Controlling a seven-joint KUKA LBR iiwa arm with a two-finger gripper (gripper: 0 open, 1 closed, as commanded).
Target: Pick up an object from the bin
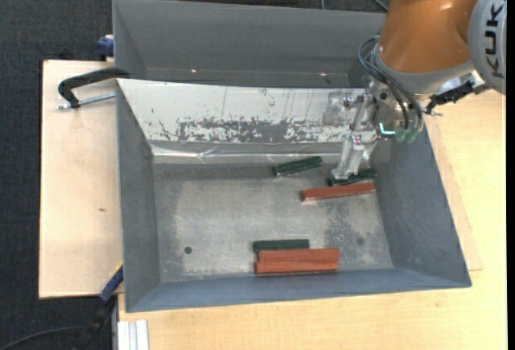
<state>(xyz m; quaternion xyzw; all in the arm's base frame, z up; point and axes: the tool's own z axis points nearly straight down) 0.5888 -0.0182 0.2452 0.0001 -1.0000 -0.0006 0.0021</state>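
Note:
My gripper [351, 172] hangs low at the bin's back right, its fingertips down at the floor. Right under them lies a dark green flat stick [354, 176], mostly hidden by the fingers. Just in front of it rests a red-brown flat stick [338, 192], lying nearly level. To the left, near the back wall, sits another dark green stick [297, 167], slightly tilted. Whether the fingers close on anything I cannot make out.
At the bin's front middle lie a dark green stick [280, 245] and two longer red-brown bars [297, 261] side by side. The orange wrist cover and cables hang over the bin's back right corner.

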